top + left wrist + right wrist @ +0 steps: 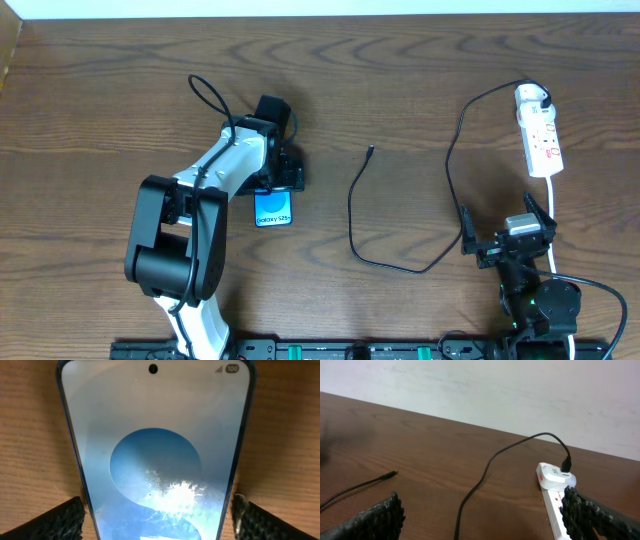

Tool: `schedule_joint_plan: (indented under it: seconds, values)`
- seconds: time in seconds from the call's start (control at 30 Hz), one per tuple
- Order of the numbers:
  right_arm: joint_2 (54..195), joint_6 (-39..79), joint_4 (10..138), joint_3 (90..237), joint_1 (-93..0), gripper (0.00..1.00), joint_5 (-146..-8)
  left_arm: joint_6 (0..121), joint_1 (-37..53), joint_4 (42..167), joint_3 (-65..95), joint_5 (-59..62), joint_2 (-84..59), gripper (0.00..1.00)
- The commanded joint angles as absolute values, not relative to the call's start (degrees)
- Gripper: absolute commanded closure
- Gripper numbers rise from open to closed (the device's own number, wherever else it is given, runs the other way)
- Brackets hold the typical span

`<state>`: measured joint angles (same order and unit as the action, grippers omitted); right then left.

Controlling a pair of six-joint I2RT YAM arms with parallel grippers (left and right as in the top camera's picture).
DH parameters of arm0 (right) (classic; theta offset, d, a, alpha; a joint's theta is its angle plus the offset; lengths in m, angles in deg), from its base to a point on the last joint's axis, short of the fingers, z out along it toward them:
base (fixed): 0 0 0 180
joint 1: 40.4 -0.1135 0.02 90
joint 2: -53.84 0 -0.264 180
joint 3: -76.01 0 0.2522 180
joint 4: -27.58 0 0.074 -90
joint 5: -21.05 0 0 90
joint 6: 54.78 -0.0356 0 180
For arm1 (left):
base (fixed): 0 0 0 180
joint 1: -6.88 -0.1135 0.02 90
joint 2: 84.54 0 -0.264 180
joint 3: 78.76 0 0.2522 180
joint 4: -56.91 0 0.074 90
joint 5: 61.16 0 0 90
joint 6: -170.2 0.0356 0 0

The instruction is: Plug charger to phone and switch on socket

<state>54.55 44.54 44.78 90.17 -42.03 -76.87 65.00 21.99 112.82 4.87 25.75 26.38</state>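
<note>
On the brown wood-grain table [90,120], the narrow white power strip [541,142] is laid far right. The slim blue-screened smartphone [273,208] is straddled at its edges by the left gripper [159,520]; it is not yet squeezed. The right gripper [485,522] is spread wide, empty. The thin black charger cable [351,215] is plugged into the strip, and its connector tip [370,151] is left free at centre.

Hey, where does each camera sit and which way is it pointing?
Overhead: above the table, looking down; left arm and right arm show, left gripper at the phone, right gripper open, apart from the socket.
Left wrist: above the phone, looking down at its screen; own fingers flank it.
Right wrist: low over the table, facing the far wall; own fingers at the bottom corners.
Shared: overhead and right wrist both show the charger and the socket.
</note>
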Motion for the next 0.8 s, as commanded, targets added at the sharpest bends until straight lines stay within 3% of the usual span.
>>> schedule_joint_plan:
  seconds: [0.0,0.27,0.57,0.77]
  values:
    - [54.26,44.49,44.98,90.08,-41.99,0.01,-77.02,64.87,22.06,113.0,4.43,25.64,27.47,0.12]
    - [54.26,44.49,45.0,90.08,-41.99,0.01,-77.02,64.87,22.06,112.32,3.45,25.66,27.47,0.15]
    - [54.26,44.49,45.0,90.08,-41.99,0.01,-77.02,64.87,22.06,111.88,3.45,25.64,27.47,0.3]
    - [54.26,44.49,45.0,90.08,-41.99,0.01,-77.02,64.85,22.06,111.79,4.21,24.96,27.3,0.33]
